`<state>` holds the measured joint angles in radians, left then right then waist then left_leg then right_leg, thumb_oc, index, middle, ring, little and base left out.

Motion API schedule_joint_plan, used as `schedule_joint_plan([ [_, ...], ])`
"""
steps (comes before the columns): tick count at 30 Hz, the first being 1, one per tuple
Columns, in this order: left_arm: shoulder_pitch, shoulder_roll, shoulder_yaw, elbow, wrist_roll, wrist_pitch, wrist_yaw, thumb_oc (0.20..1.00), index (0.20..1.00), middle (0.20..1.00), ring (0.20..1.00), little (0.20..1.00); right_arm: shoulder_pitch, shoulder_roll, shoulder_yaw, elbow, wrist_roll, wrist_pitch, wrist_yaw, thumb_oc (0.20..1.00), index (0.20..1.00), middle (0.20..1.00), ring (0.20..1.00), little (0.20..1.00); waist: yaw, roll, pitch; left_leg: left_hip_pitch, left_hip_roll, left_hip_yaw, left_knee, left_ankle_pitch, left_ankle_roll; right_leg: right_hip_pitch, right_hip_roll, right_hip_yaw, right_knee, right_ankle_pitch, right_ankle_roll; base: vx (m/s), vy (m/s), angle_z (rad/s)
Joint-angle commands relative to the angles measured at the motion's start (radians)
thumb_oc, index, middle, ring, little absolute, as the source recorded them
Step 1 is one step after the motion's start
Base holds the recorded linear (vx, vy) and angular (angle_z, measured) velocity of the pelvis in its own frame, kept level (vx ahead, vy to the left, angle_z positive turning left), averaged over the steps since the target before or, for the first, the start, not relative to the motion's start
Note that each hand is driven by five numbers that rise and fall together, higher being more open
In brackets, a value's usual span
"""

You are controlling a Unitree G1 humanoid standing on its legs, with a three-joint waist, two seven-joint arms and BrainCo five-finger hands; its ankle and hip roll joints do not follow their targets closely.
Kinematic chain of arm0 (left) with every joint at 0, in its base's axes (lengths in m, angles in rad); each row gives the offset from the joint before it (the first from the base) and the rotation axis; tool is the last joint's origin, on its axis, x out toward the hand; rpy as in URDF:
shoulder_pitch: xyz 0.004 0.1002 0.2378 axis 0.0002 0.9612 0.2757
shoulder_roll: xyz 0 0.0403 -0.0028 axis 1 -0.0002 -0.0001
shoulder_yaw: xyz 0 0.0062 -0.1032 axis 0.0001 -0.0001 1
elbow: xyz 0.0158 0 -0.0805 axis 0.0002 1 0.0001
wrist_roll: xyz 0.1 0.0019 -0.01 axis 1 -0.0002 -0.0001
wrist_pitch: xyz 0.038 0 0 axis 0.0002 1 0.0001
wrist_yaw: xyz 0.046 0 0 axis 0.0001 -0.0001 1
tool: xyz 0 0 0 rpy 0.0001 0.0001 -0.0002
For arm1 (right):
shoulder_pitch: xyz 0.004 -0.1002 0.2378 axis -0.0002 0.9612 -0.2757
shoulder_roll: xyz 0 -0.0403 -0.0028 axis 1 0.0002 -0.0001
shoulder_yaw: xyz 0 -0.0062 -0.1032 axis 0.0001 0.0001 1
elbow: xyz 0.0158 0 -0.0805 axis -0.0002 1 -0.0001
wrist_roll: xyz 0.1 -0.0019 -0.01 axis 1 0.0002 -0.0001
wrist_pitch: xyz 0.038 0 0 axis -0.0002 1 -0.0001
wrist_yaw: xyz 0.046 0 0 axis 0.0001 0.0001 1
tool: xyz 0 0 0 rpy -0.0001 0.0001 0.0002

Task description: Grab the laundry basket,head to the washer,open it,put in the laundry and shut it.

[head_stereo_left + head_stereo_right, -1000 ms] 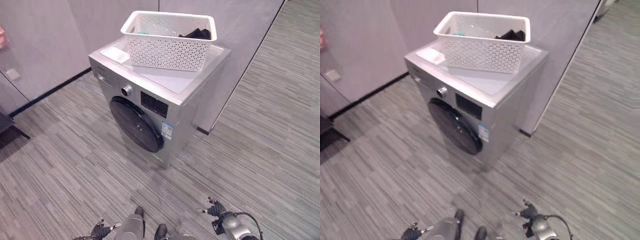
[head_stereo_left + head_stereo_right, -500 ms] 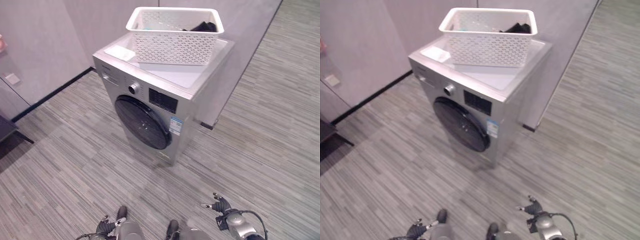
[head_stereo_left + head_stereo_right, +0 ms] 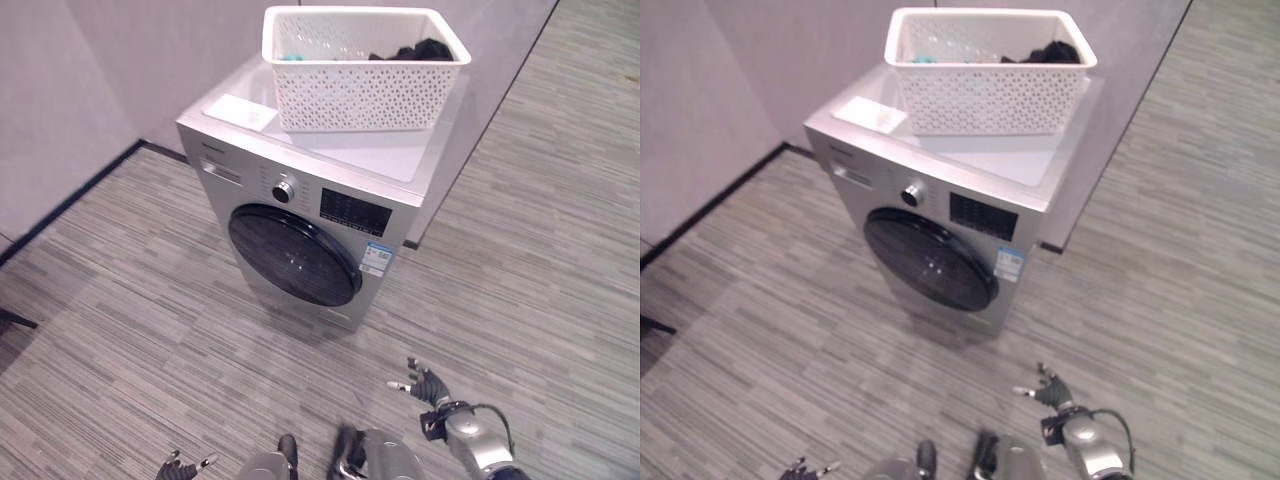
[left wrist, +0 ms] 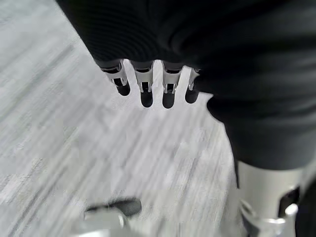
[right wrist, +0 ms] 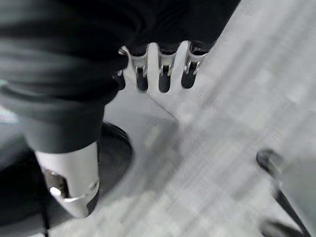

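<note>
Step in hand, as I judge it: approach the washer (image 3: pixel 300 200) and open it. The laundry basket (image 3: pixel 362 65) already stands on the washer's top, toward the back, so carrying looks done.

Laundry basket: white, perforated walls, upright. Dark laundry (image 3: pixel 410 50) lies in its right part; a bit of teal cloth (image 3: pixel 290 57) shows at the left inside edge.

Washer: silver front-loader, round dark door (image 3: pixel 292 254) closed. Knob (image 3: pixel 284 189) above the door, dark display panel (image 3: pixel 353 211) to its right, a sticker at the door's lower right edge.

My left hand (image 4: pixel 143 84): hanging low over the floor, well apart from the washer, fingers relaxed and straight, holding nothing.

My right hand (image 3: pixel 425 384): low over the floor at my right side, fingers loosely spread, empty.

How to do it well: close in until the door is within reach, square to the front; find the door's rim edge and pull from there. I cannot tell from here which side the latch is on. Leave room for the door to swing without striking me.

Other things: a flat white object (image 3: pixel 240 111) on the washer's top left, beside the basket. Grey walls behind and to the left; a wall corner just right of the washer. Striped grey floor (image 3: pixel 130 300).

In the way: nothing lies on the floor between me and the door.
</note>
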<state>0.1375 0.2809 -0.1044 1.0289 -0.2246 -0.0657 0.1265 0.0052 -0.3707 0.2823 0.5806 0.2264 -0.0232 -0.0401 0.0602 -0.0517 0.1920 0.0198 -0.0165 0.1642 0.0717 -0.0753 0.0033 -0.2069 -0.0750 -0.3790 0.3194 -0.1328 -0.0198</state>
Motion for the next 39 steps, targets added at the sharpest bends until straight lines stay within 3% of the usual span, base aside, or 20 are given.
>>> schedule_joint_plan([
  [1,-0.012,0.0,-0.014,-0.085,0.022,-0.041,-0.013,1.0,1.0,1.0,1.0,1.0,-0.009,-0.086,-0.007,-0.134,0.033,-0.062,0.023,1.0,1.0,1.0,1.0,1.0,0.01,-0.019,0.024,-0.129,0.01,-0.069,0.179,-0.045,-0.026,0.156,0.023,0.058,-0.243,0.022,0.036,0.03,-0.043,0.45],
  [3,-0.007,0.004,-0.02,-0.138,0.002,-0.051,-0.016,1.0,1.0,1.0,1.0,1.0,-0.016,-0.113,0.007,-0.162,0.04,-0.067,0.039,1.0,1.0,1.0,1.0,1.0,0.025,-0.017,0.047,-0.202,0.029,-0.104,0.313,-0.03,-0.054,0.18,0.029,0.077,-0.27,0.027,0.024,-0.01,-0.018,0.34],
  [5,-0.001,-0.003,-0.017,-0.155,-0.016,-0.056,-0.017,1.0,1.0,1.0,1.0,1.0,-0.029,-0.122,0.019,-0.179,0.031,-0.07,0.041,1.0,1.0,1.0,1.0,1.0,0.023,-0.018,0.038,-0.199,0.079,-0.105,0.262,-0.037,-0.058,0.206,0.021,0.073,-0.301,0.025,0.035,0.09,0.055,-0.08],
  [6,-0.002,-0.004,-0.019,-0.165,-0.018,-0.056,-0.013,1.0,1.0,1.0,1.0,1.0,-0.034,-0.121,0.025,-0.19,0.028,-0.071,0.042,1.0,1.0,1.0,1.0,1.0,0.025,-0.016,0.036,-0.194,0.129,-0.103,0.234,-0.026,-0.064,0.215,0.016,0.075,-0.297,0.009,0.04,0.12,0.09,-0.14],
  [8,-0.002,-0.001,-0.023,-0.172,-0.015,-0.05,-0.015,1.0,1.0,1.0,1.0,1.0,-0.056,-0.116,0.046,-0.195,0.022,-0.069,0.042,1.0,1.0,1.0,1.0,1.0,0.034,-0.012,0.033,-0.163,0.198,-0.092,0.09,0.064,-0.061,0.211,0.016,0.074,-0.289,-0.008,0.037,0.06,0.133,-0.05],
  [10,-0.014,-0.002,-0.028,-0.146,-0.018,-0.045,-0.007,1.0,1.0,1.0,1.0,1.0,-0.084,-0.108,0.071,-0.215,0.02,-0.072,0.047,1.0,1.0,1.0,1.0,1.0,0.045,0.004,0.024,-0.15,0.221,-0.17,-0.013,0.12,-0.074,0.214,0.029,0.094,-0.278,-0.03,0.039,0.08,0.158,-0.14],
  [12,-0.02,-0.006,-0.038,-0.123,-0.01,-0.044,-0.006,1.0,1.0,1.0,1.0,1.0,-0.102,-0.099,0.098,-0.214,0.032,-0.071,0.054,1.0,1.0,1.0,1.0,1.0,0.042,0.022,0.01,-0.114,0.238,-0.19,-0.063,0.129,-0.091,0.215,0.028,0.102,-0.26,-0.041,0.039,0.1,0.162,-0.28],
  [16,-0.025,-0.016,-0.064,-0.093,0.004,-0.045,-0.005,1.0,1.0,1.0,1.0,1.0,-0.117,-0.079,0.118,-0.211,0.04,-0.065,0.049,1.0,1.0,1.0,1.0,1.0,0.034,0.048,-0.013,-0.099,0.21,-0.193,-0.084,0.128,-0.101,0.223,-0.011,0.079,-0.246,-0.032,0.054,0.13,0.258,0.05],
  [19,0.011,-0.013,-0.087,-0.111,0.007,-0.049,-0.016,1.0,1.0,1.0,1.0,1.0,-0.166,-0.048,0.166,-0.204,0.054,-0.053,0.056,1.0,1.0,1.0,1.0,1.0,0.057,0.065,-0.021,-0.065,0.154,-0.18,-0.106,0.096,-0.078,0.232,-0.071,0.074,-0.246,0.003,0.087,0.1,0.256,0.14],
  [25,0.033,-0.002,-0.103,-0.123,-0.006,-0.054,-0.013,1.0,1.0,1.0,1.0,1.0,-0.332,-0.015,0.189,-0.118,0.044,-0.055,-0.003,1.0,1.0,1.0,1.0,1.0,0.095,0.08,0.005,-0.079,0.102,-0.159,-0.13,0.089,-0.044,0.191,-0.127,0.082,-0.249,0.044,0.122,-0.04,0.193,-0.14],
  [30,-0.004,-0.001,-0.12,-0.121,-0.07,-0.079,0.015,1.0,1.0,1.0,1.0,1.0,-0.563,-0.077,0.17,-0.017,0.015,-0.054,-0.101,1.0,1.0,1.0,1.0,1.0,0.123,0.099,0.068,-0.156,0.061,-0.161,-0.138,0.109,-0.03,0.13,-0.172,0.066,-0.279,0.097,0.145,-0.14,0.114,0.08],
  [39,-0.033,-0.002,-0.147,-0.181,-0.163,-0.116,0.027,1.0,1.0,1.0,1.0,1.0,-0.75,-0.191,0.146,0.008,-0.017,-0.067,-0.182,1.0,1.0,1.0,1.0,1.0,0.135,0.085,0.149,-0.239,0.052,-0.159,-0.141,0.137,-0.03,0.061,-0.195,0.058,-0.293,0.141,0.159,-0.08,0.021,0.02],
])
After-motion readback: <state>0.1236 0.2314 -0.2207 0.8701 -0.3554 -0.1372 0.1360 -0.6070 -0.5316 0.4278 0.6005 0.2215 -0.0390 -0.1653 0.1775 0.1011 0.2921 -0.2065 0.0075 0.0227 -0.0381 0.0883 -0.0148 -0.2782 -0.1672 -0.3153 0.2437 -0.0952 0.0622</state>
